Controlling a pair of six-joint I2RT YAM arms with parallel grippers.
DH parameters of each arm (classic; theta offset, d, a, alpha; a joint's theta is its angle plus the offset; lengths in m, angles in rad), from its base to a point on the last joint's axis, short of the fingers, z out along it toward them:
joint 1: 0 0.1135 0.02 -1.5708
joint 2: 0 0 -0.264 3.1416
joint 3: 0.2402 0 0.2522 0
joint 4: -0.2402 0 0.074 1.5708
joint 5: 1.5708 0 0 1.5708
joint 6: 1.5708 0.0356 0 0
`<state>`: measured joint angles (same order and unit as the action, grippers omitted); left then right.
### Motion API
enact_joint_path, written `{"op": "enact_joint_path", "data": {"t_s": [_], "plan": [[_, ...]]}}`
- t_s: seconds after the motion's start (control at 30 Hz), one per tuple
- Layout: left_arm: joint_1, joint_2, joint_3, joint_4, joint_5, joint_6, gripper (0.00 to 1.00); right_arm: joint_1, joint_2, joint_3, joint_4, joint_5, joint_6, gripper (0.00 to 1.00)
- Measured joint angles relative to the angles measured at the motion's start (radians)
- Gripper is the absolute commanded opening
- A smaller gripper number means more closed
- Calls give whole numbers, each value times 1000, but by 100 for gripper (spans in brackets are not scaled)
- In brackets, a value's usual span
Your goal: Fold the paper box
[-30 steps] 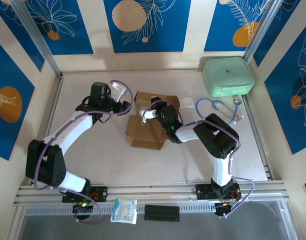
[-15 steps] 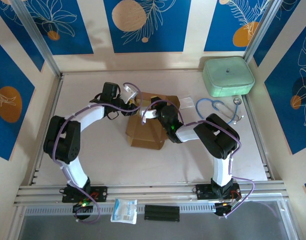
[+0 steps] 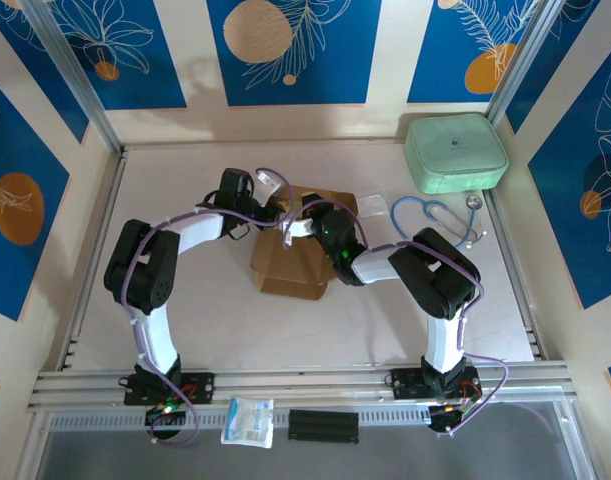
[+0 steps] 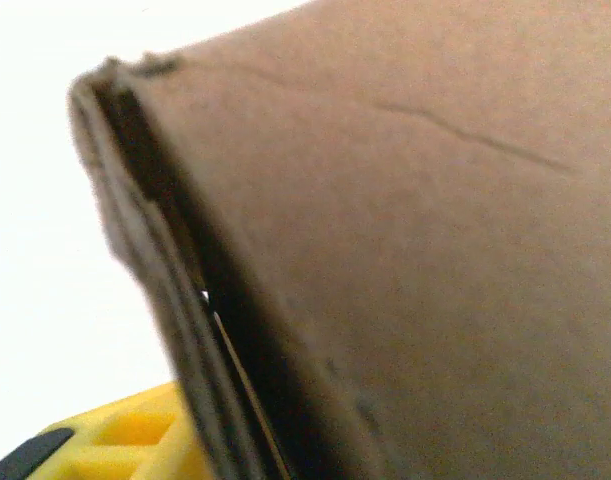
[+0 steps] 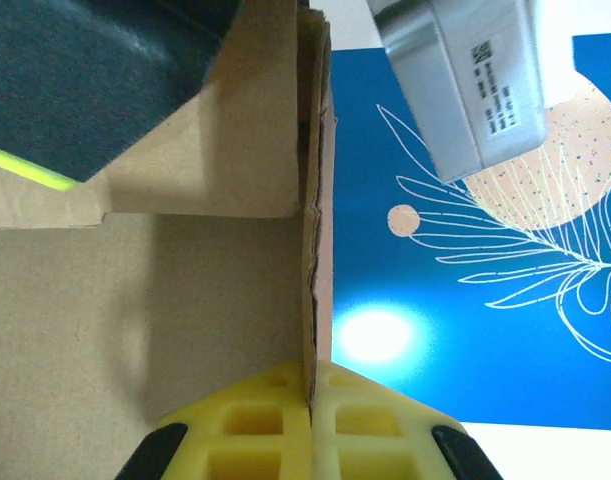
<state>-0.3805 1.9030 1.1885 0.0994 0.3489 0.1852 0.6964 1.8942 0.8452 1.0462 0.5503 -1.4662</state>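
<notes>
- Where the table ends at the near rail, a white packet (image 3: 248,421) lies just outside it, its print too small to read. A black strip (image 3: 323,425) lies beside it.
- Paper box (image 3: 285,262): brown, mid-table between the two arms, partly folded. Its far end shows beyond both wrists.
- Right gripper (image 5: 310,400): yellow pads pressed together on the edge of an upright wall of the box.
- Left gripper (image 3: 273,187): at the box's far-left corner. Wrist view is blurred, with one yellow finger (image 4: 115,440) cut off low beside the cardboard edge. Partly open; whether closing, cannot tell.
- Grey block (image 5: 465,80) past that wall carries a coded sticker, unreadable.
- Stethoscope (image 3: 435,215) right of the box.
- Mint-green case (image 3: 455,152) in the far right corner, lid emblem illegible.
</notes>
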Motion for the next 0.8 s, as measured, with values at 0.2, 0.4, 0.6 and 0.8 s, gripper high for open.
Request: {"op": "enact_joint_path", "data": {"t_s": [0.2, 0.4, 0.6, 0.8], "plan": [[-16, 17, 3, 18, -86, -39, 21, 0, 0, 0, -2, 1, 0, 0], [-31, 24, 8, 35, -157, -83, 9, 0, 0, 0, -2, 15, 0, 0], [-55, 53, 39, 32, -193, -113, 28, -4, 0, 0, -3, 30, 0, 0], [-59, 74, 66, 24, -204, -131, 0, -5, 0, 1, -5, 47, 6, 0]]}}
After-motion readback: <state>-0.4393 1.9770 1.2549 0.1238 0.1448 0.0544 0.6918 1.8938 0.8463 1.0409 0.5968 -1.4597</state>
